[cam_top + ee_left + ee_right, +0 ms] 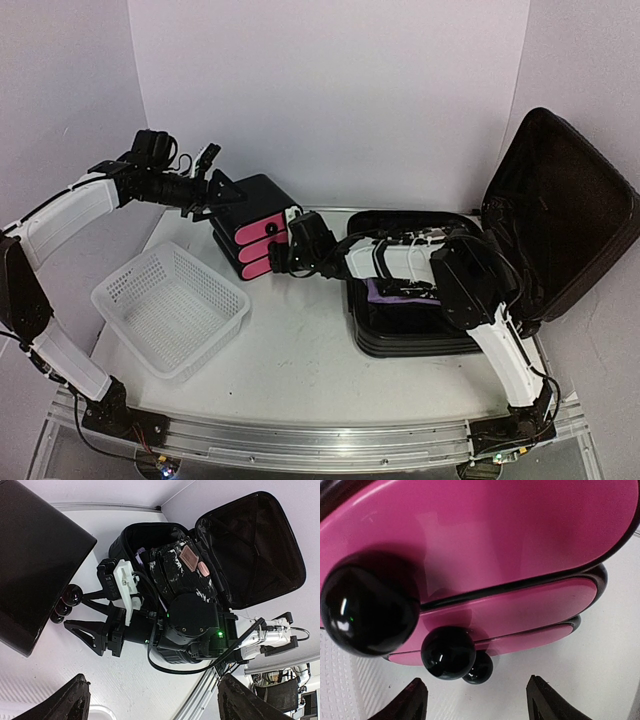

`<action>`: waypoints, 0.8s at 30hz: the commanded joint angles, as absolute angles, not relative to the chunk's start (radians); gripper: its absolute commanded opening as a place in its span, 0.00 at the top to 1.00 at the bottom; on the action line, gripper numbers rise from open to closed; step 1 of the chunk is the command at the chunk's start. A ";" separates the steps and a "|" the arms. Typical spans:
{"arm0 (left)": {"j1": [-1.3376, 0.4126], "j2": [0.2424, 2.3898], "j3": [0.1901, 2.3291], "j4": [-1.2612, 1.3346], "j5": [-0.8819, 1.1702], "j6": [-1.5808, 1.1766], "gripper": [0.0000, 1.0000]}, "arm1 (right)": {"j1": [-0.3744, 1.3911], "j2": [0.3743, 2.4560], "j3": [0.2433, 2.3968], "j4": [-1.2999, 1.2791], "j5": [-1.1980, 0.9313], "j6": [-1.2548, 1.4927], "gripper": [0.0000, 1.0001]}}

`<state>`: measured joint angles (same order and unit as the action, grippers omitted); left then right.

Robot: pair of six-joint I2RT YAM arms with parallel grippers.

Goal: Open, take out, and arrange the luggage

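The luggage (412, 343) lies open at the right of the table, its lid (560, 210) leaning back against the wall; a purple item (385, 293) shows inside. In the left wrist view the luggage (250, 545) gapes at top right. My right gripper (284, 256) reaches left, away from the luggage, to the front of a small black box with pink drawers (262, 228). In the right wrist view its jaws (477, 702) stand open just below the black knobs (448, 652), gripping nothing. My left gripper (207, 183) hovers open at the box's far left corner, empty (155, 705).
A white mesh basket (170, 305) sits at the front left. The drawer box (35, 565) fills the left wrist view's upper left. White walls close in behind and on both sides. Cables (400, 255) trail across the open case.
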<state>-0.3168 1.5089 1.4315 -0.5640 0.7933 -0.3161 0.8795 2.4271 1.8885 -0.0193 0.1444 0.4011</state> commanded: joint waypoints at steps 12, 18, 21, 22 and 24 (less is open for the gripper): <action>-0.311 1.456 1.430 -0.518 0.800 -0.316 0.01 | 0.879 2.500 2.043 0.071 0.173 0.448 0.36; -0.309 1.454 1.431 -0.517 0.805 -0.318 0.00 | 0.877 2.509 2.040 0.073 0.194 0.455 0.40; -0.302 1.460 1.431 -0.516 0.810 -0.321 0.00 | 0.878 2.513 2.043 0.077 0.196 0.456 0.44; -0.300 1.461 1.432 -0.516 0.814 -0.323 0.01 | 0.878 2.512 2.041 0.079 0.200 0.453 0.46; -0.300 1.459 1.432 -0.516 0.817 -0.325 0.00 | 0.878 2.511 2.039 0.083 0.203 0.454 0.52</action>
